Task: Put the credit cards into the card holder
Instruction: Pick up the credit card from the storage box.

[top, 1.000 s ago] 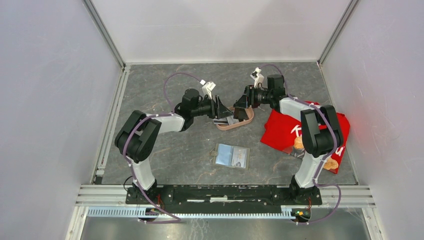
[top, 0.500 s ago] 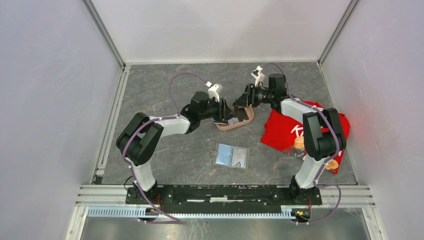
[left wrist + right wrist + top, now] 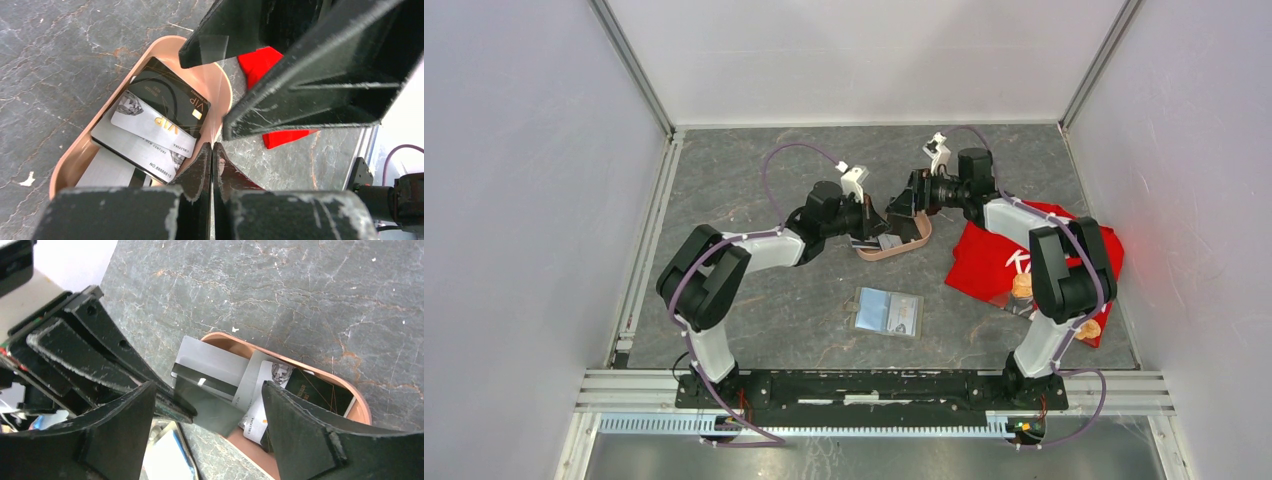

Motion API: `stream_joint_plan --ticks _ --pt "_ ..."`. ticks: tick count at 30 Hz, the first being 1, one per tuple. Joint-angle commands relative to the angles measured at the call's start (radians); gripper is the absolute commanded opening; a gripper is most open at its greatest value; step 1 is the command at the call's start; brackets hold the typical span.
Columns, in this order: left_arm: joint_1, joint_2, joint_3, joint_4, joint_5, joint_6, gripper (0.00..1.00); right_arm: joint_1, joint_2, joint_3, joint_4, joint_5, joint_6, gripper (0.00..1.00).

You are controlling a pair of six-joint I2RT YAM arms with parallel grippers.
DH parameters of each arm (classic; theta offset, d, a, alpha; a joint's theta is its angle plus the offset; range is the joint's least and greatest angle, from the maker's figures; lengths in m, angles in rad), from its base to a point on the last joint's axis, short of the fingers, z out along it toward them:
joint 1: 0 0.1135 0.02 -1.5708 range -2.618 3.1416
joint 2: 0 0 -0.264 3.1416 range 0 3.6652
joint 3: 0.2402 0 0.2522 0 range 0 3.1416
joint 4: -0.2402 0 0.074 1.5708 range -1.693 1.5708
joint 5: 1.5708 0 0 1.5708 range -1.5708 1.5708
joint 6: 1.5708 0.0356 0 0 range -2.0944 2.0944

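Left gripper [image 3: 212, 161] is pinched shut on the edge of 1 black card [image 3: 211, 407], over the tray [image 3: 223, 95]. Right gripper [image 3: 209, 386] gapes empty around it (other cards [image 3: 150, 125] lie in the tray). The holder [image 3: 887, 311] lies open straight toward the bases, long axis left-right.
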Motion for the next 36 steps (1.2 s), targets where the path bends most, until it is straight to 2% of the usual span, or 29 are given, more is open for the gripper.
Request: stream_joint_plan --ticks 1,5,11,13,16,19,22,23,24,29,36 --pt "0.001 -0.024 0.018 0.021 -0.009 0.044 0.02 0.017 -0.063 0.037 -0.058 -0.045 -0.112 0.97" --pt "0.001 -0.07 -0.035 0.058 0.012 0.02 0.02 0.015 -0.135 0.083 -0.178 -0.015 -0.283 0.98" --pt "0.0 -0.268 -0.226 0.231 0.055 -0.119 0.02 -0.002 -0.374 0.071 -0.335 -0.059 -0.653 0.98" --pt "-0.001 -0.34 -0.283 0.281 0.076 -0.168 0.02 -0.014 -0.463 0.026 -0.382 -0.098 -0.745 0.98" --pt "-0.015 -0.443 -0.381 0.417 0.104 -0.261 0.02 -0.034 -0.656 -0.143 -0.307 -0.16 -0.769 0.98" --pt "-0.041 -0.526 -0.499 0.626 0.105 -0.345 0.02 -0.061 -0.731 -0.234 -0.228 -0.339 -0.616 0.98" --pt "-0.071 -0.587 -0.607 0.779 0.058 -0.386 0.02 -0.073 -0.799 -0.43 0.289 -0.452 -0.133 0.98" --pt "-0.081 -0.604 -0.625 0.794 0.036 -0.389 0.02 -0.073 -0.809 -0.462 0.4 -0.458 -0.024 0.98" --pt "-0.088 -0.615 -0.637 0.8 0.02 -0.386 0.02 -0.07 -0.815 -0.484 0.442 -0.455 0.027 0.97" --pt "-0.121 -0.612 -0.635 0.807 -0.028 -0.356 0.02 -0.041 -0.796 -0.538 0.489 -0.431 0.08 0.94" --pt "-0.142 -0.531 -0.588 0.809 -0.031 -0.289 0.02 0.047 -0.707 -0.501 0.5 -0.412 0.192 0.89"
